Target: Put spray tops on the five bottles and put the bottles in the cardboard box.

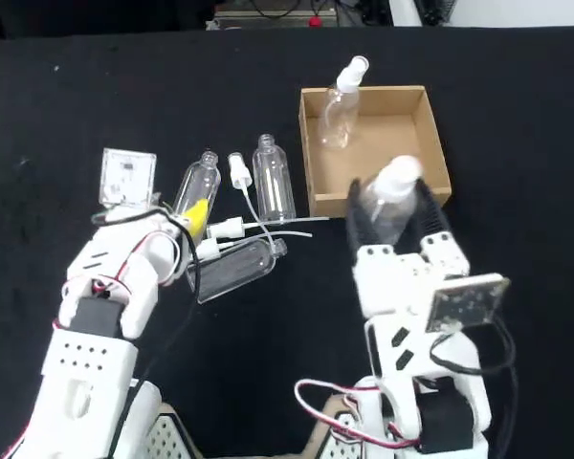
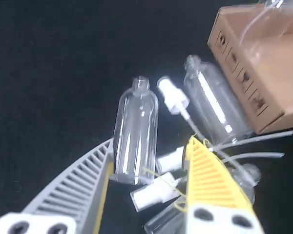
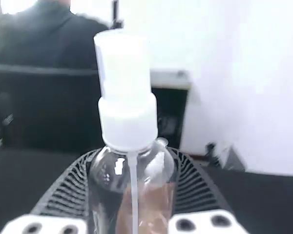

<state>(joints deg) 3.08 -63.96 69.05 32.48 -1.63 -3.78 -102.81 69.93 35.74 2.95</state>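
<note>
The cardboard box sits at the back right, and one capped bottle leans in its far left corner. My right gripper is shut on an upright clear bottle with a white spray top, just in front of the box's near wall. My left gripper is open, with its fingers on either side of the base of an uncapped bottle lying on the table. Another open bottle and a third lying one are close by. Loose spray tops lie among them.
A white square camera board sits on my left wrist, left of the bottles. Thin spray tubes trail across the cloth toward the box. The box corner is near the left gripper's far side.
</note>
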